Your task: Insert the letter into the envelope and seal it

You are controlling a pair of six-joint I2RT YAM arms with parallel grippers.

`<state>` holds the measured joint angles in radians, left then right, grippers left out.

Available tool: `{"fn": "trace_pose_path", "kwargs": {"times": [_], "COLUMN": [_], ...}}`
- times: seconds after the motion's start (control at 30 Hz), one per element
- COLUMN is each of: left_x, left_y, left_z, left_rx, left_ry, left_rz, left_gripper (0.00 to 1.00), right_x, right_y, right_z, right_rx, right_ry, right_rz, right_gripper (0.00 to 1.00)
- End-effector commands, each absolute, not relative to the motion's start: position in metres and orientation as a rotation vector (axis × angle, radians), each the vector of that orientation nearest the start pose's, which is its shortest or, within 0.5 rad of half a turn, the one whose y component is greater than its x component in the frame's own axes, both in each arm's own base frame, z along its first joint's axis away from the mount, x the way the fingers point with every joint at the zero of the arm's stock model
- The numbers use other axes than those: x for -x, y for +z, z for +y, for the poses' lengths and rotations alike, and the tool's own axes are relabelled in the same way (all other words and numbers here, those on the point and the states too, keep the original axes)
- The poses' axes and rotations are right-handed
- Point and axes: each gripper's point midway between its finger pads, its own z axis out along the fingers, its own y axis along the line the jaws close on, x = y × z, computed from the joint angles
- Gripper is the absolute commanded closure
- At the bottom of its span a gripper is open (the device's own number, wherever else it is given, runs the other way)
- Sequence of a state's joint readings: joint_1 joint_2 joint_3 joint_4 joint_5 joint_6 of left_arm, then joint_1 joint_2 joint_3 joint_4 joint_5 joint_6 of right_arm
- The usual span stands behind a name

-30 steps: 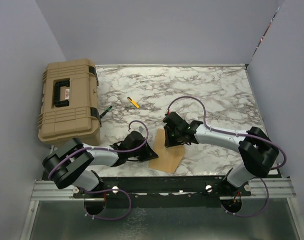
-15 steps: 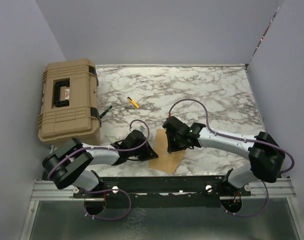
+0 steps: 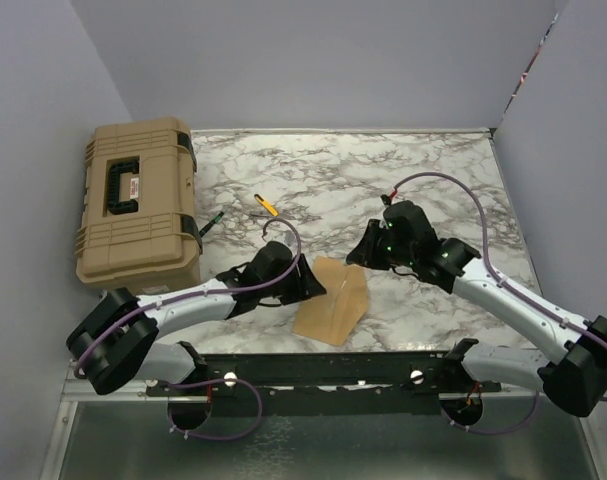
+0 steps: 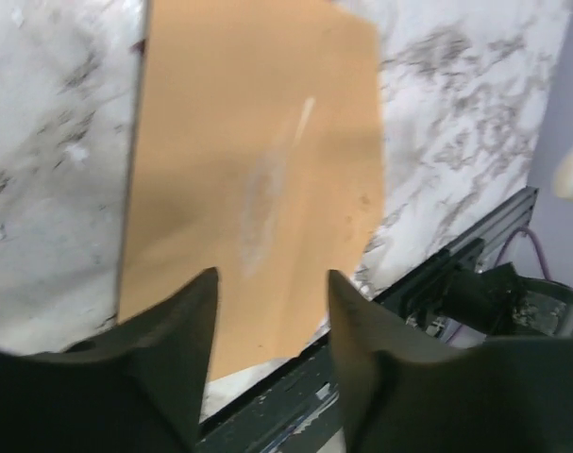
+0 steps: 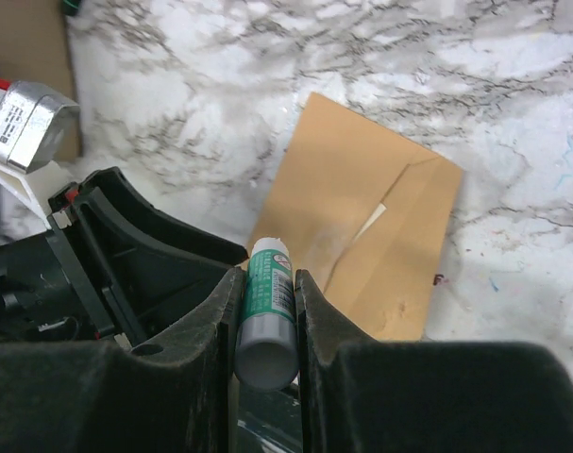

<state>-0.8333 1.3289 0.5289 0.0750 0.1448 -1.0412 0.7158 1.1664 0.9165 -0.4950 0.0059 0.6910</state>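
Here the envelope [image 3: 333, 305] lies beside the left hand [image 3: 308, 283].

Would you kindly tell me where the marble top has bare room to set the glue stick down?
The widest bare stretch of the marble top runs along the far wall, from the toolbox to the right wall. It is crowded near centre, where the envelope lies between the left claw and right claw, and around the yellow tool.
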Motion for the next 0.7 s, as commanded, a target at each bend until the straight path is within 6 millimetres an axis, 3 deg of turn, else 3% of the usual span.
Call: {"fn": "trace_pose_path", "kwargs": {"times": [0.0, 0.1, 0.2, 0.4, 0.53, 0.67], "left_x": [-0.2, -0.213, -0.225, -0.236, -0.231, -0.229], "left_y": [0.108, 0.137, 0.172, 0.254, 0.311, 0.348], "left_z": [-0.298, -0.293, -0.288, -0.281, -0.276, -0.268], "left_rx": [0.153, 0.186, 0.222, 0.281, 0.349, 0.424], "left_ry": [-1.069, -1.057, -1.064, -1.195, -1.383, -1.528], "left_rz": [2.426, 2.327, 2.201, 1.936, 1.729, 1.552], "left_gripper": [0.38, 0.17, 0.02, 0.01, 0.01, 0.01], "right_x": [-0.24, -0.25, -0.258, -0.254, -0.246, -0.241], "right_y": [0.197, 0.223, 0.251, 0.297, 0.33, 0.355], "right_z": [0.246, 0.24, 0.242, 0.257, 0.265, 0.267], "right_rx": [-0.058, -0.171, -0.259, -0.326, -0.373, -0.391], "right_ry": [0.912, 0.996, 1.112, 1.395, 1.635, 1.765], "right_rz": [2.29, 2.186, 2.069, 1.89, 1.741, 1.657], "right_gripper": [0.99, 1.0, 0.99, 0.99, 0.99, 0.99]}}
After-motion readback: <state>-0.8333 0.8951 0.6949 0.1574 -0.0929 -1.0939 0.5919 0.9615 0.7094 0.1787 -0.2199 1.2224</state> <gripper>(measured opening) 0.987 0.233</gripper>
